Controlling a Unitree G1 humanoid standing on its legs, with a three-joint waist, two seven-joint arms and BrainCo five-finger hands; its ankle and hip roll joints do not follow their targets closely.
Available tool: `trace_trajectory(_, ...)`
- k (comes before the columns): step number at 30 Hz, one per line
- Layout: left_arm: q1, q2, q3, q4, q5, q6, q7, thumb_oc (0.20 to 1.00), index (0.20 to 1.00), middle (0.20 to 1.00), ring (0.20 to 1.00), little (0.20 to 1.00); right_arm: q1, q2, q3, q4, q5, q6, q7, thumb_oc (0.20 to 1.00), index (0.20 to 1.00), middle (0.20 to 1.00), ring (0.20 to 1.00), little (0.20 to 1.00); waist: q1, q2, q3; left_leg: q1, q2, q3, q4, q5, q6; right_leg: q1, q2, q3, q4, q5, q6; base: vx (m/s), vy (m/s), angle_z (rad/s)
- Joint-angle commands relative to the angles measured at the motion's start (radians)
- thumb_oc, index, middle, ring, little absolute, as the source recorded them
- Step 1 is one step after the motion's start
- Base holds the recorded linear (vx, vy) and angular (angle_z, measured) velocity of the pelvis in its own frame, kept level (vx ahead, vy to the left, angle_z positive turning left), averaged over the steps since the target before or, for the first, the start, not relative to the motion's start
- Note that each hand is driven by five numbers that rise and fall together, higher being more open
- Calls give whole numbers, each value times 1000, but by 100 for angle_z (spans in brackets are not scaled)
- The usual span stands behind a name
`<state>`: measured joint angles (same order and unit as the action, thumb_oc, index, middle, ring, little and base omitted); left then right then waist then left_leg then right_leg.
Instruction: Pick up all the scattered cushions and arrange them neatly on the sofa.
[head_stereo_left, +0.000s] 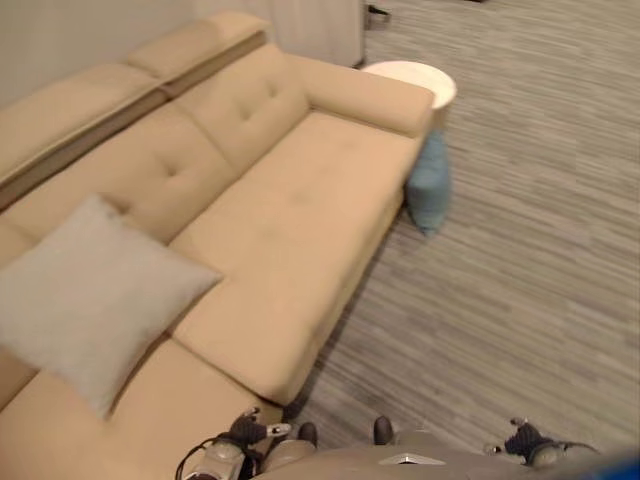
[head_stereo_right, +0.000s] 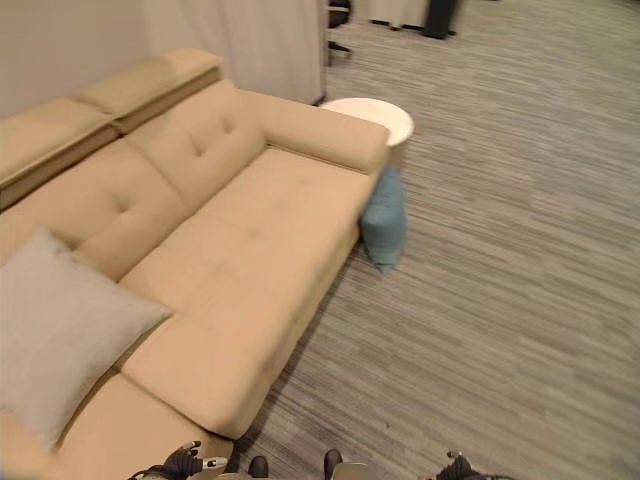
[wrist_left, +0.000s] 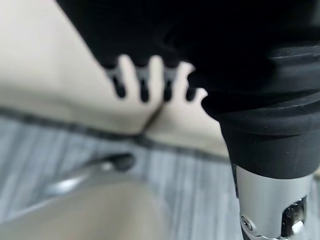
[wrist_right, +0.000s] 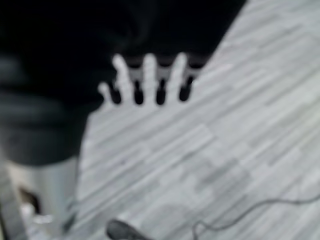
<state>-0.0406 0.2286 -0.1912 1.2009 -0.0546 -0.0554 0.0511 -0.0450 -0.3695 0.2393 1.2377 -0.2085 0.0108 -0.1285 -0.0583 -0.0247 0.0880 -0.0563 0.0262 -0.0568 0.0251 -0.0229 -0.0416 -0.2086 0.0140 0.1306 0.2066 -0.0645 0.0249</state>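
A pale grey cushion leans against the backrest at the left end of the beige sofa. A blue cushion stands on the floor, propped against the sofa's right armrest end under the round table. My left hand hangs low by the sofa's front corner, and its fingers are straight and hold nothing. Over the bare floor at the lower right is my right hand, whose fingers are also straight and empty. Both hands are far from the cushions.
A small round white side table stands at the sofa's right end, just above the blue cushion. Grey striped carpet stretches to the right. A pale curtain hangs behind the sofa.
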Motion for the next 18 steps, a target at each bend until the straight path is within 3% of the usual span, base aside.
trace_trajectory(1, -16, 47, 56, -4, -18, -19, 30, 1000, 1000, 1000, 1000, 1000, -20, 11, 12, -33, 45, -2, -17, 1000, 1000, 1000, 1000, 1000, 8, -55, 47, -60, -34, 47, 124, -97, -6, -5, -104, -50, -174, 147, 158, -261, 188, -133)
trace_trajectory(3, -23, 69, 68, -5, -22, -20, 35, 1000, 1000, 1000, 1000, 1000, -29, 23, 11, -55, 59, -1, -15, 1000, 1000, 1000, 1000, 1000, 12, -67, 71, -81, -28, 112, 139, -105, 4, -63, -111, -56, -165, 178, 184, -256, 143, -152)
trace_trajectory(4, -23, 78, 76, -6, -26, -20, 34, 1000, 1000, 1000, 1000, 1000, -29, 28, 11, -60, 59, -2, -14, 1000, 1000, 1000, 1000, 1000, 18, -69, 72, -87, -22, 133, 135, -100, 8, -74, -121, -99, -158, 167, 175, -195, 99, -103)
trace_trajectory(6, -20, 92, 91, -4, -32, -21, 33, 1000, 1000, 1000, 1000, 1000, -24, 32, 9, -57, 64, -5, -12, 1000, 1000, 1000, 1000, 1000, 42, -56, 76, -96, 2, 180, 125, -85, 12, -63, -172, -273, -119, 121, 143, -141, 82, -104)
trace_trajectory(8, 0, 94, 104, 14, -23, -15, 34, 1000, 1000, 1000, 1000, 1000, -11, 33, 5, -43, 66, -11, -9, 1000, 1000, 1000, 1000, 1000, 57, -41, 72, -79, 18, 225, 101, -66, 25, -8, -190, -345, -29, 60, 118, -125, 82, -154)
trace_trajectory(10, 4, 91, 107, 18, -21, -12, 34, 1000, 1000, 1000, 1000, 1000, -10, 32, 1, -34, 69, -11, -11, 1000, 1000, 1000, 1000, 1000, 68, -36, 64, -78, 23, 243, 93, -60, 26, 20, -199, -376, -12, 38, 113, -95, 8, -51)
trace_trajectory(11, 10, 91, 112, 28, -12, -9, 32, 1000, 1000, 1000, 1000, 1000, -11, 32, -1, -19, 64, -10, -13, 1000, 1000, 1000, 1000, 1000, 96, -27, 49, -79, 42, 287, 86, -53, 24, 75, -230, -460, 17, 13, 112, -86, -25, -64)
trace_trajectory(14, 13, 84, 111, 24, -22, -8, 28, 1000, 1000, 1000, 1000, 1000, -12, 38, -5, -19, 62, -9, -13, 1000, 1000, 1000, 1000, 1000, 108, -40, 39, -64, 47, 318, 78, -43, 14, 105, -238, -493, -3, 19, 115, 2, -89, -94)
trace_trajectory(18, 2, 58, 99, 25, -30, -8, 21, 1000, 1000, 1000, 1000, 1000, 4, 45, -22, -23, 98, -14, -19, 1000, 1000, 1000, 1000, 1000, 79, -62, 15, -42, 57, 322, 48, -20, -13, 151, -176, -463, -138, 31, 128, 46, -170, -19)
